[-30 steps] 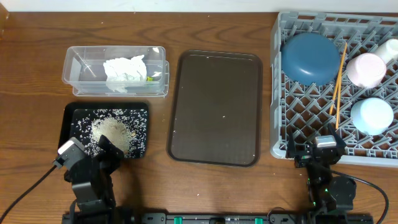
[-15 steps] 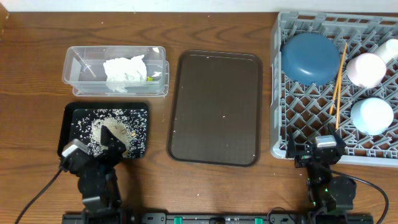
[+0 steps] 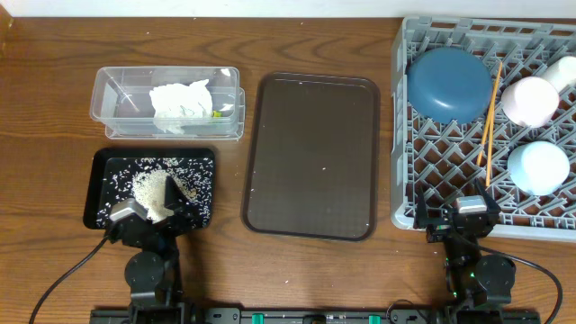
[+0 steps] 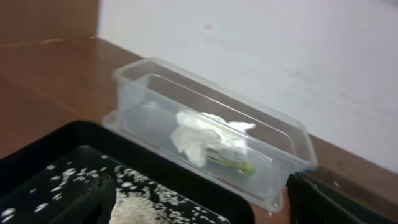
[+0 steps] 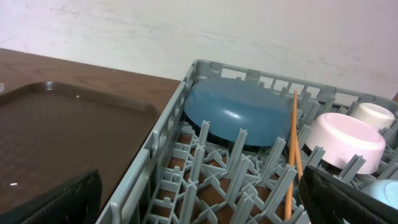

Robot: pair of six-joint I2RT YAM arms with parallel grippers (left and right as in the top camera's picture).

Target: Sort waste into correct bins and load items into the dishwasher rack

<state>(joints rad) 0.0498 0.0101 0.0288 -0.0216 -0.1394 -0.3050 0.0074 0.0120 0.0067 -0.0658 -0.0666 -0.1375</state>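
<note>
Overhead, tub: a clear plastic rectangular tub (image 3: 115,90) stands far left on the brown wooden table (image 3: 45,54). In it lie a crumpled white napkin (image 3: 180,101) and, touching the napkin's right side, a small crinkled yellow-green wrapper (image 3: 216,113).
Overhead, black tray: a shallow black rectangular tray (image 3: 97,193) sits just nearer than the tub. White loose rice grains (image 3: 153,186) are heaped in its middle and scattered around the heap.
Overhead, serving tray: a large dark brown serving tray (image 3: 310,135) lies between tub and rack, carrying a few white specks.
Overhead, rack: a large square grey plastic dishwasher rack (image 3: 400,135) stands at the right and holds 4 bowls. The large dark-blue bowl (image 3: 450,83) is in the far left corner, the small white-pinkish bowl (image 3: 529,99) to its right, the small light-blue bowl (image 3: 537,166) nearer, and a small white bowl at the far right. The thin wooden chopsticks (image 3: 490,117) lie between the dark-blue bowl and the 3 small ones.
Overhead, left pincer (image 3: 148,211): wide and empty, over the black tray's near edge.
Overhead, right pincer (image 3: 457,216): wide and empty, at the rack's near wall.
Left wrist, fingers (image 4: 336,199): dark and blurred at the lower corners, far apart, nothing between them.
Left wrist, scene: the rice in the black tray lies below, and beyond it is the tub with napkin and wrapper inside.
Right wrist, fingers (image 5: 56,202): at both lower corners, far apart, holding nothing.
Right wrist, scene: the dark-blue and white-pinkish bowls are upside down in the rack. The chopsticks slant across the grid between them, and the serving tray lies at the left.
</note>
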